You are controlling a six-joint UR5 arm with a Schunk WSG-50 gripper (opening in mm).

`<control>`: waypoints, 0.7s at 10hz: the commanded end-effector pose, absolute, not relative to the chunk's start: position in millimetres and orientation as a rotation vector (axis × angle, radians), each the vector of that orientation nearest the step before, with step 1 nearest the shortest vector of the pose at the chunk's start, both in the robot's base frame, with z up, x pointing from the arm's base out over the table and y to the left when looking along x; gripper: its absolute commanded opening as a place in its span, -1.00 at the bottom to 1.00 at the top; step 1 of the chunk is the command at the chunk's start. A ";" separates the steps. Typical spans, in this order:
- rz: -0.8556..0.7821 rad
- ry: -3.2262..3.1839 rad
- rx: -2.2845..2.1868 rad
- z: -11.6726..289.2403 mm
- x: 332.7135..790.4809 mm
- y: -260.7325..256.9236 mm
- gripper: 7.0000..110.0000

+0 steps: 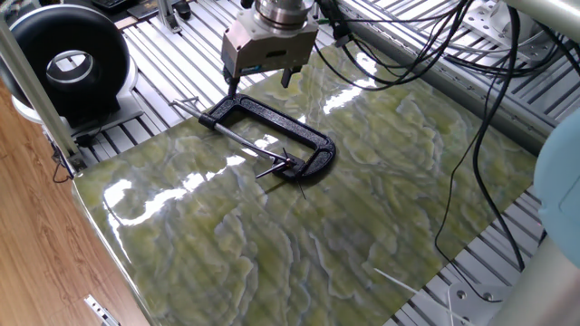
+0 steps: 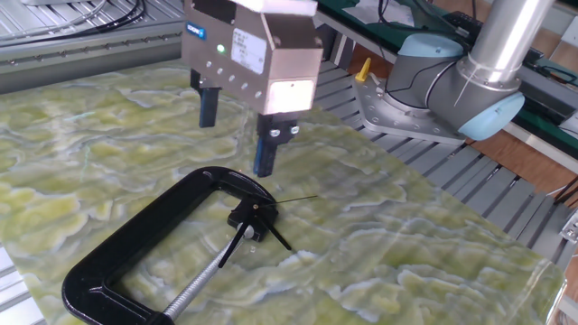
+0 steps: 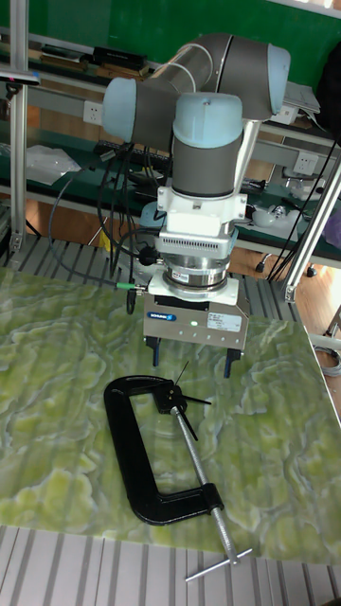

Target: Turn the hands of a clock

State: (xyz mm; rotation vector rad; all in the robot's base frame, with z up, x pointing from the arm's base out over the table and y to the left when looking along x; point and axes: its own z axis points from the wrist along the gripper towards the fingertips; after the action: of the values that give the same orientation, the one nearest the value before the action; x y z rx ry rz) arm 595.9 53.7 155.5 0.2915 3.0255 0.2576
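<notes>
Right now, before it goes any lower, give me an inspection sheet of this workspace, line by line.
Surface: green marbled sheet on a slatted metal table.
Job's things: the hands, three thin black pointers on a small hub, held in the jaw of a black C-clamp lying flat.
Clutter: nothing seen on the sheet besides the clamp.
Grippers: gripper open, fingers pointing down, above the clamp's curved end, touching nothing.
Cables: black cables draped over the sheet's far side.
Surroundings: black round device beside the table.
</notes>
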 end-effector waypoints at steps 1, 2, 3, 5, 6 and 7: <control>0.253 3.067 0.190 153.7 588.0 52.2 -1.00; 0.208 3.115 0.051 152.2 576.3 45.5 -1.00; 0.064 3.142 -0.105 150.1 570.0 22.5 -1.00; 0.010 3.174 -0.184 150.1 561.5 13.3 -1.00; 0.031 3.172 -0.172 150.1 561.9 16.8 -1.00; -0.018 3.137 -0.170 149.9 571.1 9.5 -1.00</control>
State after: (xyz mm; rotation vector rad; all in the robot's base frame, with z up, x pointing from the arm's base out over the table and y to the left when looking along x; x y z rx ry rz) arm 568.6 19.6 148.8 -0.0983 3.1480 0.0408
